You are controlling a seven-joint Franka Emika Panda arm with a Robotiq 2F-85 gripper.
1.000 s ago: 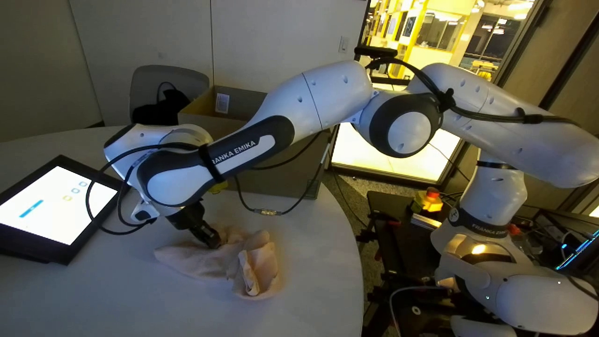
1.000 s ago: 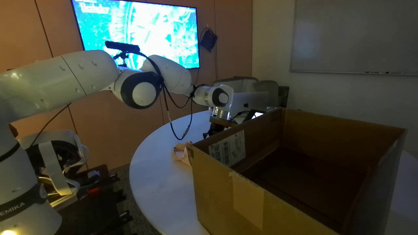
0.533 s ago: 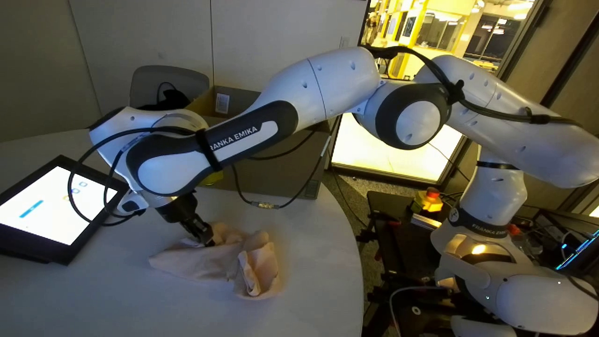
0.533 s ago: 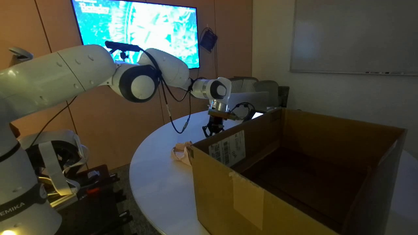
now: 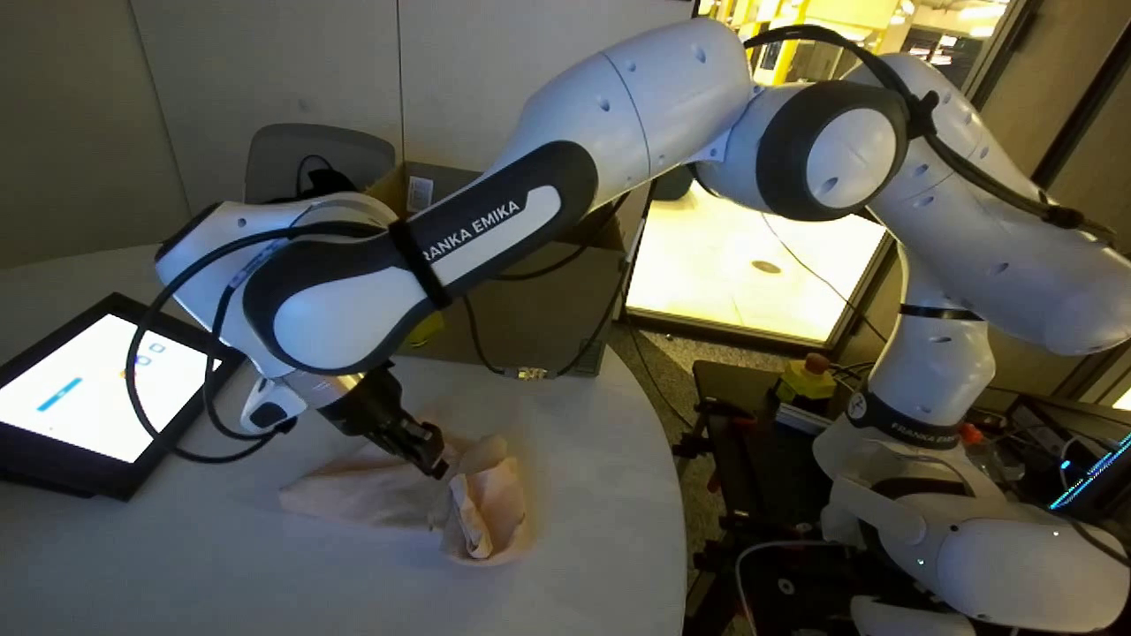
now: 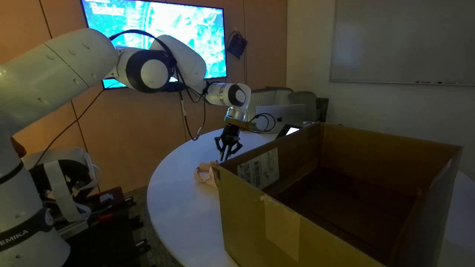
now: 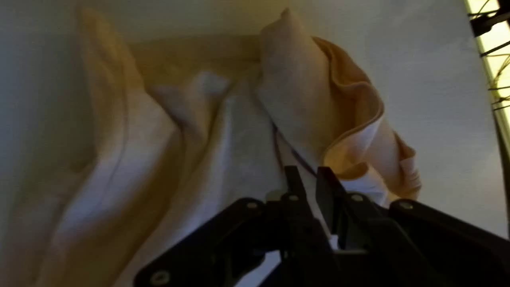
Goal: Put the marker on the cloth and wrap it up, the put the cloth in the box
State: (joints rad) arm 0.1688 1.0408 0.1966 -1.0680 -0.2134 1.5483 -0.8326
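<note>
Just now, in an exterior view, the Robotiq gripper (image 5: 437, 465) has shifted over the beige-pink cloth (image 5: 399, 502) toward its bunched fold; wrapping probably isn't finished. In an exterior view, the cloth lies on the round table (image 6: 178, 211), outside the cardboard box (image 6: 248, 218). The wrist view shows fingers (image 7: 295, 181) nearly together, apparently pinching nothing; no marker shows.

Room above cloth (image 5: 402, 499), apparently; box (image 6: 245, 215), tablet (image 5: 102, 393) obstruct sideways.
</note>
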